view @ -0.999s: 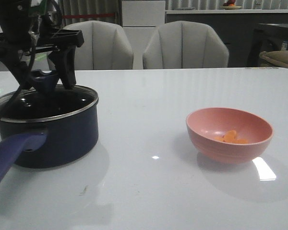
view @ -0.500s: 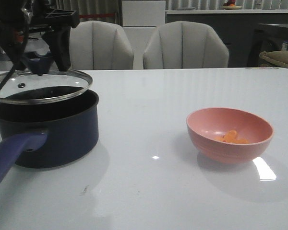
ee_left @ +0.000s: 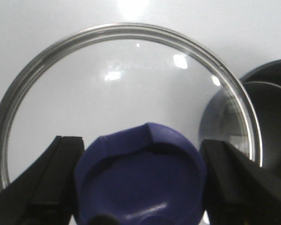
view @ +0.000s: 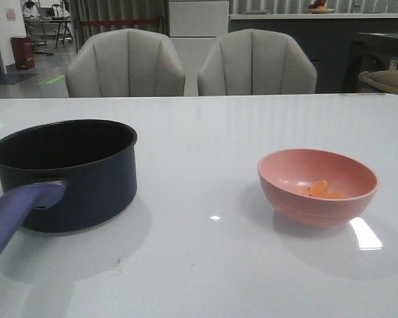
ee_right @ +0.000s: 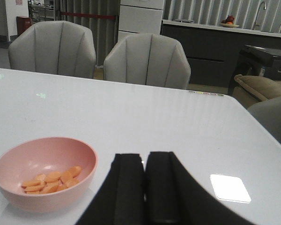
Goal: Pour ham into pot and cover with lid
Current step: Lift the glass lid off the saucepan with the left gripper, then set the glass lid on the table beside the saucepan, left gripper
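The pot stands uncovered at the left of the table; the ham lies in the pink bowl at the right.

The left end effector is clamped on the lid by its blue knob, one finger on each side. The right end effector is closed and empty, near the bowl.

Handling, as judged: the glass lid is rigid, fragile and smooth; the knob is the correct grip point. The ham slices are light and loose; tip the bowl by its rim.

Only the left wrist view shows the lid, held beside the pot rim; the front view shows neither arm.
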Action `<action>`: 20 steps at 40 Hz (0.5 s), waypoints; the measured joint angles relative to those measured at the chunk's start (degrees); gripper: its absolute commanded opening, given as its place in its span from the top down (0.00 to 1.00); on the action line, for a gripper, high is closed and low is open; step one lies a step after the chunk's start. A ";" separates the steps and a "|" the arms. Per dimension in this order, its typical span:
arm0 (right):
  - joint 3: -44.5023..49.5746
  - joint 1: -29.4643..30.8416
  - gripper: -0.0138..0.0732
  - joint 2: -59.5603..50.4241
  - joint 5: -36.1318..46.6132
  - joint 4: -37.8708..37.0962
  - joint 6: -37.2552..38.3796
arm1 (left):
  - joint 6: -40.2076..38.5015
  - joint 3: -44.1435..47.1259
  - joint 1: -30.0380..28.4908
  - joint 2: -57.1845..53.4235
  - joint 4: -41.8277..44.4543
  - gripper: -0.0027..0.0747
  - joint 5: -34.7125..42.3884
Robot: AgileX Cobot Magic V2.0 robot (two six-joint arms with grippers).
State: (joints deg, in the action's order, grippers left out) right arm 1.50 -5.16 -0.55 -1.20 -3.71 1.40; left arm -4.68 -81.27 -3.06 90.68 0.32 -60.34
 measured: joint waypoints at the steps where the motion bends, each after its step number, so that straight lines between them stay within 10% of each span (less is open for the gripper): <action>1: 0.00 0.00 0.68 0.00 0.00 0.00 0.00 | 1.00 1.39 -2.07 -0.35 -1.05 0.54 0.54; 20: 0.00 0.00 0.68 0.00 0.00 0.00 0.00 | 9.89 22.96 -10.76 0.39 -11.37 0.54 21.57</action>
State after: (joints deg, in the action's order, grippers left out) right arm 1.50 -5.16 -0.55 -1.20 -3.71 1.40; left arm 5.21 -58.32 -13.82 91.07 -11.05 -38.78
